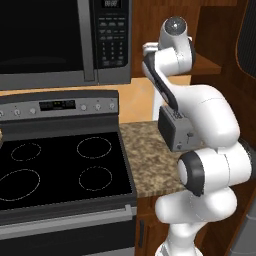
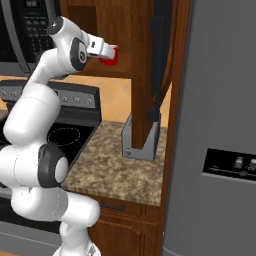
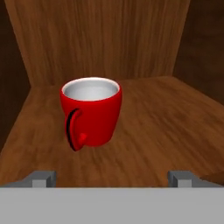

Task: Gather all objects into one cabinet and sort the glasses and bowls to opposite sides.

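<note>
Pincer: pincer (image 3: 112, 177) spread wide, empty, aimed at the red mug (image 3: 91, 113).
Red mug: upright on the cabinet shelf (image 3: 166, 127), handle toward the camera, untouched.
Progress: judged early; gathering and sorting not visibly done.

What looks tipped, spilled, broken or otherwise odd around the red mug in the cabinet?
Nothing stands out. The red mug stands upright and whole on the wooden cabinet shelf, its white inside empty, handle facing the open claw. No spill shows on the boards around it.
</note>
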Robot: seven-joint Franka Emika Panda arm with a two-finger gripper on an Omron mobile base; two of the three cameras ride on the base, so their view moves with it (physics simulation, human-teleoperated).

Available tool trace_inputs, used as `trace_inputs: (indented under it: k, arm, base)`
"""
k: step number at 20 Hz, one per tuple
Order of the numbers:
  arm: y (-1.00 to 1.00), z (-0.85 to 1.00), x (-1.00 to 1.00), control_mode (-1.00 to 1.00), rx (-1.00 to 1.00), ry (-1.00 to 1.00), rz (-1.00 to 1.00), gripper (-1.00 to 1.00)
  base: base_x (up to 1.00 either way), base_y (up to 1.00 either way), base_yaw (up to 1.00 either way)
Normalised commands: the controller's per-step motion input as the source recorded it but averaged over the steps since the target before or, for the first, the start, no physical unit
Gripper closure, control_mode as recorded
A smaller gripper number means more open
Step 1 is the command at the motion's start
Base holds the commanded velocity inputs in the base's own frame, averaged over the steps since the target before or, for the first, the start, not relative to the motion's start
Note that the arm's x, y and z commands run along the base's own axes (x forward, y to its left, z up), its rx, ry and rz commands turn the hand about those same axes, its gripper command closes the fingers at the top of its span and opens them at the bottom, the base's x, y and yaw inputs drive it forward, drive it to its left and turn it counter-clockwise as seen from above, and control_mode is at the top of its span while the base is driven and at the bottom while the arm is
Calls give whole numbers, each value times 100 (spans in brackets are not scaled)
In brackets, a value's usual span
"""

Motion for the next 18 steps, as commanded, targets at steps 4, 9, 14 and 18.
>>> trace_inputs:
  k: [4, 9, 14, 18]
  arm:
    - [0, 0, 43, -100, 0, 0, -5, -100]
    - [2, -4, 39, -100, 1, 1, -5, -100]
    - [0, -4, 40, -100, 1, 1, -6, -100]
    - [0, -13, 29, -100, 2, 0, -4, -100]
  base:
    - [0, 0, 0]
    - [0, 0, 0]
    - [0, 0, 0]
    - [0, 0, 0]
